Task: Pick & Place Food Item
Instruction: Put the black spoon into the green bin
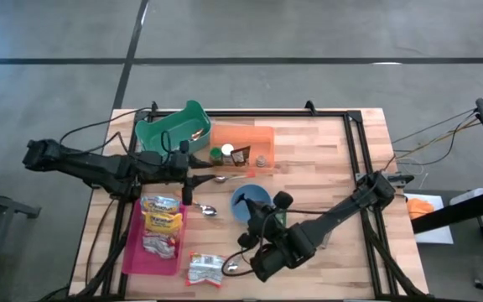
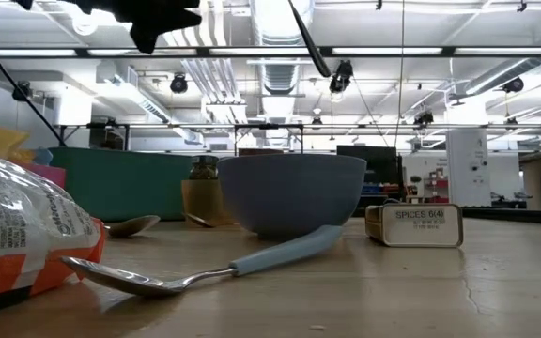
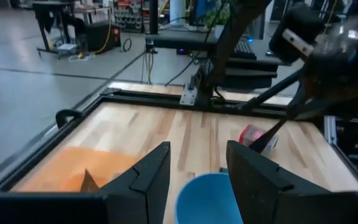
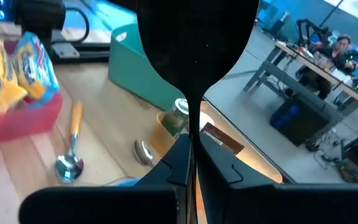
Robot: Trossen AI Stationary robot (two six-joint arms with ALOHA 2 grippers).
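The left gripper (image 1: pixel 198 175) hangs with its fingers (image 3: pixel 148 171) parted and nothing between them, above the table just left of the blue bowl (image 1: pixel 250 201), next to the green bin (image 1: pixel 174 130) and the orange tray (image 1: pixel 243 144) of jars. The right gripper (image 1: pixel 262 220) is clenched tight on a black spoon, poised at the bowl's near rim. Left of the bowl, the pink tray (image 1: pixel 132 252) holds three snack packets (image 1: pixel 163 222), a fourth food packet (image 1: pixel 204 269) lies on the wooden table (image 1: pixel 325 159) below and left of the bowl, and a spoon (image 1: pixel 209 210) rests between bowl and pink tray.
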